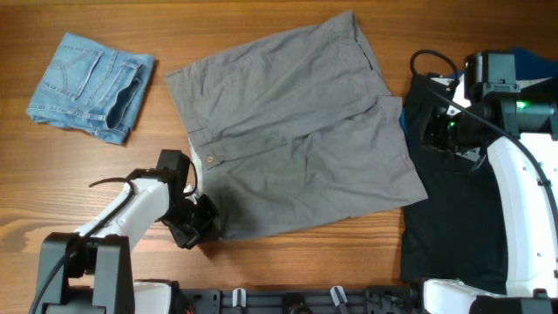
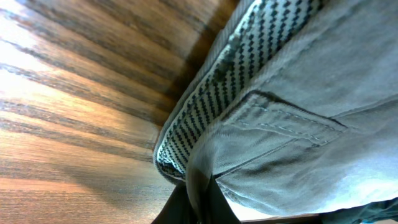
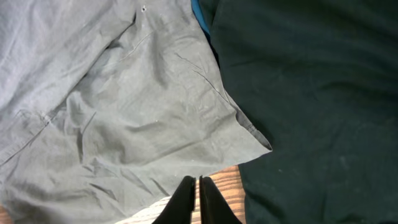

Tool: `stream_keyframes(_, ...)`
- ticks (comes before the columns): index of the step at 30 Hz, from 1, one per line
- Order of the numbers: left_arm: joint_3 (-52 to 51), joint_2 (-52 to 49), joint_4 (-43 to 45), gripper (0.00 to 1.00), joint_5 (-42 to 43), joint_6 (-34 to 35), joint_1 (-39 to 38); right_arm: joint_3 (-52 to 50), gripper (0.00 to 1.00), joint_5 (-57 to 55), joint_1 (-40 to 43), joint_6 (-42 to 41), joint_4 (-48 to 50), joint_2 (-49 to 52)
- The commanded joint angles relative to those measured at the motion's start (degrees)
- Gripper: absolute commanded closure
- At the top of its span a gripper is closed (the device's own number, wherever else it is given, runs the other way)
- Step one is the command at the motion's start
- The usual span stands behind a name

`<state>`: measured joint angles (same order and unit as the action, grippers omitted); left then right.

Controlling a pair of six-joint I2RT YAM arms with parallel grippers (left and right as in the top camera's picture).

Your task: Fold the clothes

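- Grey shorts lie spread flat mid-table, waistband toward my left arm, leg hems toward the right. Folded denim shorts sit well apart at the far left. The black garment lies along the right side.
- Left gripper is at the near waistband corner. Jaws are drawn narrow, with what looks like a tuck of grey cloth between them.
- Right gripper has its fingers almost together with nothing between them, high above the black garment just beside the hem corner.
- Risk: the left pinch looks shallow, right at the edge. I judge the thick waistband could slip out once it is lifted.
- Risk: pulling from that one corner alone would drag the shorts askew and bunch them instead of creasing them cleanly.
- Risk: the hem corner laps the black garment. A low grab there by the right arm could take both layers and spoil the fold.
- The left wrist alone shows the pinch, the checked inner lining and a belt loop. Overhead, the gripper body hides all of that.
- The right wrist shows the hem overlap and a sliver of blue garment up close.
- Only the overhead view gives the whole layout and both arms together.
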<state>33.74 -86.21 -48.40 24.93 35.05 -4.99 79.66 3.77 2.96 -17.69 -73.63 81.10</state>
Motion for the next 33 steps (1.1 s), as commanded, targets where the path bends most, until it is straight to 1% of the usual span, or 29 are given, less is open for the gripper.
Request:
stream_keyframes(1,-0.2,-0.9,-0.1,0.96,-2.0,-0.4,0.2,0.3,0.84,-1.3,0.3,-0.3,-0.4,-0.6)
stream_keyframes(2,0.7,-0.5,-1.0,0.96,-2.0,-1.8,1.0,-0.7,0.8,-1.4,0.3,-0.3,-0.6,-0.2)
stream_keyframes(5,3.4,0.8,-4.2,0.96,-4.5,-3.3,3.8,-5.0,0.75,0.8,0.3,-0.5,-0.5,1.2)
stream_keyframes(6,4.2,1.3,-5.0,0.96,-5.5,-3.3,4.7,-7.5,0.69,1.6,0.3,-0.5,-0.2,2.0)
stream_keyframes(7,4.9,2.0,-5.6,0.96,-6.1,-3.6,5.9,-10.3,0.66,2.0,0.3,-0.6,0.6,3.0)
stream_keyframes(8,5.1,2.7,-5.9,0.96,-6.2,-4.7,7.0,-12.9,0.59,2.7,0.3,-0.8,1.7,4.0)
stream_keyframes(10,5.2,3.7,-6.5,0.96,-8.3,-4.8,8.9,-18.0,0.52,4.5,0.3,-1.6,4.2,5.9)
stream_keyframes(14,5.2,4.0,-6.6,0.96,-9.1,-4.9,10.9,-26.2,0.51,6.7,0.3,-2.1,8.1,9.5)
stream_keyframes(16,5.2,4.0,-6.5,0.96,-9.1,-5.1,10.9,-29.6,0.51,8.1,0.3,-4.0,10.5,10.9)
stream_keyframes(18,5.2,4.0,-6.5,0.96,-9.1,-5.9,10.9,-31.8,0.48,8.2,0.3,-6.5,12.6,11.9)
stream_keyframes(21,5.2,4.0,-6.5,0.96,-9.1,-6.1,10.9,-35.8,0.47,8.4,0.3,-9.9,17.3,12.5)
stream_keyframes(23,5.2,4.0,-6.3,0.96,-9.2,-6.3,10.9,-38.0,0.48,9.9,0.3,-11.8,21.6,12.5)
stream_keyframes(25,5.2,4.0,-6.3,0.96,-9.1,-6.3,10.9,-38.3,0.53,11.9,0.3,-12.4,23.5,12.5)
stream_keyframes(26,5.2,4.0,-6.2,0.96,-9.1,-6.3,10.9,-38.3,0.59,12.9,0.3,-12.4,24.7,12.5)
stream_keyframes(27,5.2,4.0,-6.1,0.96,-9.1,-6.3,10.9,-38.3,0.66,12.9,0.3,-12.4,25.3,12.5)
stream_keyframes(29,5.2,4.0,-6.1,0.96,-9.1,-6.3,10.9,-38.2,0.71,11.9,0.3,-12.3,26.4,12.5)
stream_keyframes(31,5.2,4.0,-6.1,0.96,-9.1,-6.4,10.9,-37.5,0.84,11.0,0.3,-12.2,25.6,12.4)
stream_keyframes(33,5.3,4.0,-6.1,0.96,-9.1,-6.6,10.9,-35.6,0.93,8.2,0.3,-11.8,23.2,12.4)
